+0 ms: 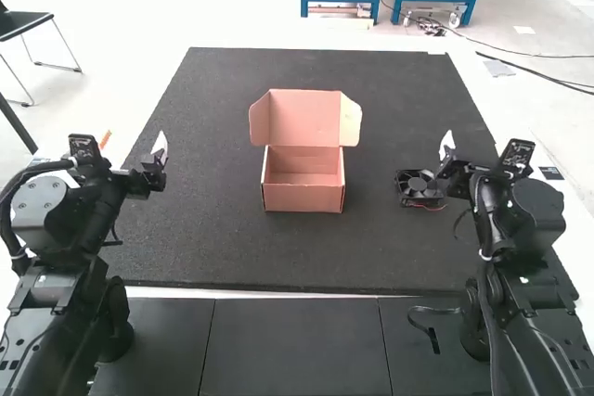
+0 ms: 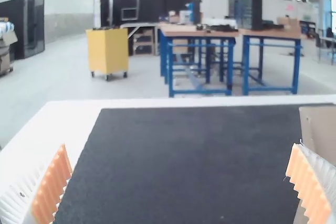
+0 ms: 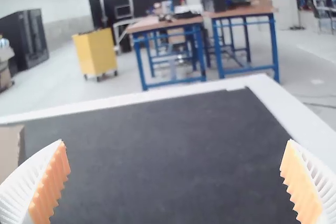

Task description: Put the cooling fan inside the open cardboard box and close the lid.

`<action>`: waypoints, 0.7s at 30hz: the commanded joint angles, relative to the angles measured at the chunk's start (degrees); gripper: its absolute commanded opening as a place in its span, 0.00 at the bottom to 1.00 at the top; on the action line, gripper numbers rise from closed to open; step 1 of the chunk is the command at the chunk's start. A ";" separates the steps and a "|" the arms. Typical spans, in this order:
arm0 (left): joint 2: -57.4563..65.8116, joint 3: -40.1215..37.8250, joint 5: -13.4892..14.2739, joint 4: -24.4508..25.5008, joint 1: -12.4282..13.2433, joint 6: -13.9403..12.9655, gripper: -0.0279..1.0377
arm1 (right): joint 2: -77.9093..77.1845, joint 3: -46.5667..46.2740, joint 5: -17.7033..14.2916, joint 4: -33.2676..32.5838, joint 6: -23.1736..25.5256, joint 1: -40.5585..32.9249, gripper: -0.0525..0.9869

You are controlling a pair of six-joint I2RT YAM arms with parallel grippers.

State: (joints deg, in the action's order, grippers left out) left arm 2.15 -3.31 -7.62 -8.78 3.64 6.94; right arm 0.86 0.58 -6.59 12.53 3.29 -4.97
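An open cardboard box (image 1: pixel 303 178) stands in the middle of the black mat (image 1: pixel 232 90), its lid (image 1: pixel 304 119) upright at the far side. A small black cooling fan (image 1: pixel 421 187) lies on the mat to the box's right, just left of my right arm. My left gripper (image 1: pixel 160 157) hovers over the mat's left side, open, with nothing between its white ribbed fingers (image 2: pixel 47 187). My right gripper (image 1: pixel 446 150) is held above the mat's right side, just beyond the fan, also open and empty, its orange pads (image 3: pixel 50 179) wide apart. A corner of the box (image 2: pixel 317 132) shows past the left fingers.
The mat covers most of the white table (image 1: pixel 139 71); its edge (image 3: pixel 294 114) runs along the right side. Bare mat lies around the box on all sides.
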 commanded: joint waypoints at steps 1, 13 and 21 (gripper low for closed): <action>6.20 -7.41 1.55 -0.72 -0.30 1.06 0.93 | 3.62 5.84 1.67 1.09 0.40 0.75 0.93; 37.84 -33.51 -2.31 7.28 -0.39 0.53 0.94 | 32.71 34.93 0.44 -11.04 2.95 0.84 0.93; 41.53 -40.63 -6.71 23.72 -6.80 -4.30 0.93 | 37.02 50.66 5.62 -31.26 3.04 0.23 0.93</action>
State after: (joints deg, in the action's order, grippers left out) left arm 44.03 -40.69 -11.88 12.93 -0.47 4.84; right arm 37.87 46.76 -3.38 -17.74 5.63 -4.97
